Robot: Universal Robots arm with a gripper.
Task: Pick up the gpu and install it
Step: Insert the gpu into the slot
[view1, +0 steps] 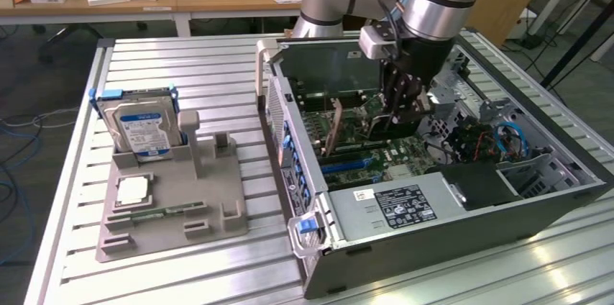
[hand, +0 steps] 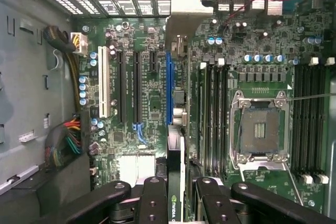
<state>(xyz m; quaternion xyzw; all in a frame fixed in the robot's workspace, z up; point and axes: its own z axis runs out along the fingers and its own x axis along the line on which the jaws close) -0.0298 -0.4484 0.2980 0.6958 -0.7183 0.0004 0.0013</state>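
My gripper [view1: 396,119] reaches down into the open computer case [view1: 287,139] from above the motherboard [view1: 403,152]. It is shut on the gpu [view1: 387,131], which hangs dark and on edge below the fingers. In the wrist view the gripper [hand: 180,184] clamps the thin gpu [hand: 175,205] edge-on; a green logo shows on the card. The card runs in line with the long blue slot [hand: 169,87] on the motherboard [hand: 152,108], and its silver bracket [hand: 184,3] sits near the case's rear grille. Whether the card touches the slot I cannot tell.
A grey holder [view1: 172,197] on the slatted table in the exterior view's left carries a silver hard drive [view1: 142,125], a square chip [view1: 132,190] and a memory stick [view1: 158,211]. Inside the case are the power supply [view1: 398,204], the processor socket [hand: 260,129], memory slots [hand: 212,114] and cable bundles [hand: 65,140].
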